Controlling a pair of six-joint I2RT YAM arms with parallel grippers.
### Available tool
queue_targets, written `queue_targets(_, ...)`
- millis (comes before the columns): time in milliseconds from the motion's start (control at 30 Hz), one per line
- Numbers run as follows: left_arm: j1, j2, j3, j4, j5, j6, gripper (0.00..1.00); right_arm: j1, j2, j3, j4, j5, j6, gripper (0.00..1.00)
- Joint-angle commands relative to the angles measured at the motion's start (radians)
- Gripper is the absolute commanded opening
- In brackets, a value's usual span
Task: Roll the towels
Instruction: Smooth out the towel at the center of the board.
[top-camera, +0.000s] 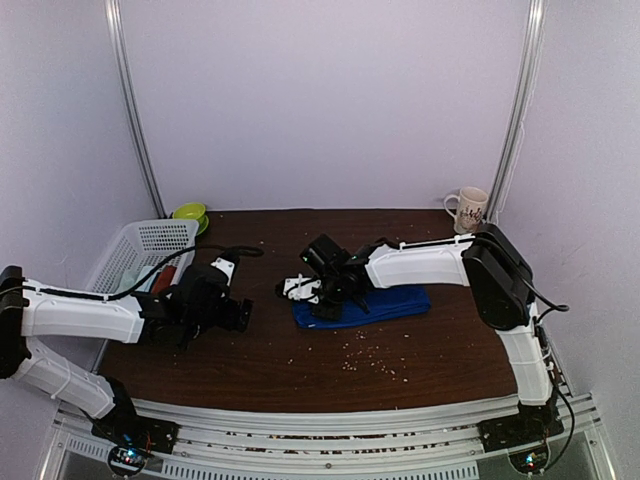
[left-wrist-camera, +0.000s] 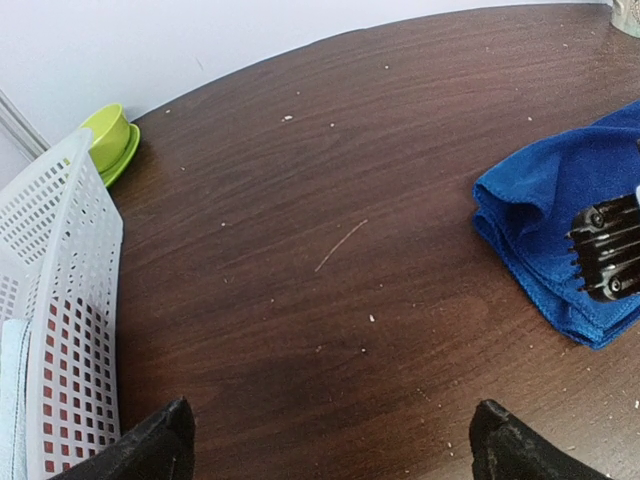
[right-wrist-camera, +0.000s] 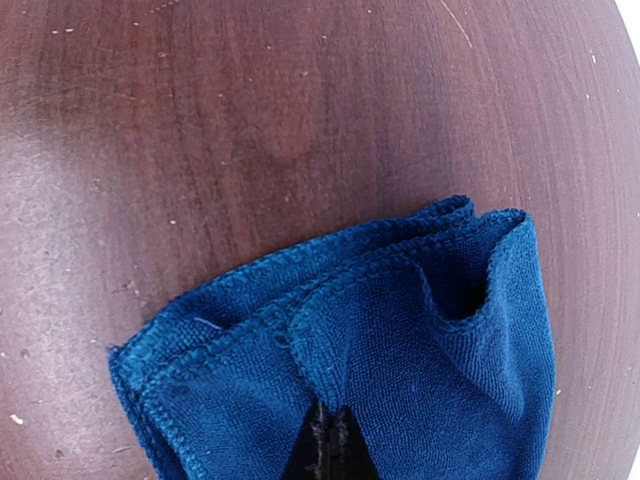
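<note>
The royal blue towel (top-camera: 385, 303) (left-wrist-camera: 545, 200) (right-wrist-camera: 400, 350) lies folded in layers on the dark wooden table, right of centre. My right gripper (top-camera: 325, 300) (right-wrist-camera: 330, 420) is at its left end, shut on a pinched ridge of the top layer. The cloth puckers up around the black tips. The same gripper (left-wrist-camera: 605, 250) shows on the towel in the left wrist view. My left gripper (top-camera: 240, 313) (left-wrist-camera: 335, 430) hovers over bare table to the towel's left, open, with nothing between its fingers (left-wrist-camera: 160, 445). I do not see a mint-green towel for certain.
A white perforated basket (top-camera: 140, 245) (left-wrist-camera: 60, 300) stands at the left edge, with a pale thing at its side that I cannot identify. A lime-green bowl (top-camera: 190, 213) (left-wrist-camera: 105, 135) sits behind it. A white patterned mug (top-camera: 470, 208) is at the back right. Crumbs (top-camera: 370, 355) dot the table.
</note>
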Motion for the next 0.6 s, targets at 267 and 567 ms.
queue_targets(267, 0.000, 0.006, 0.002, 0.044, -0.012, 0.004, 0.98, 0.006, -0.133, -0.008, -0.026, -0.072, -0.017, 0.00)
queue_targets(567, 0.000, 0.010, 0.006, 0.041, -0.014, 0.010, 0.98, 0.006, -0.137, -0.024, -0.126, -0.141, -0.101, 0.00)
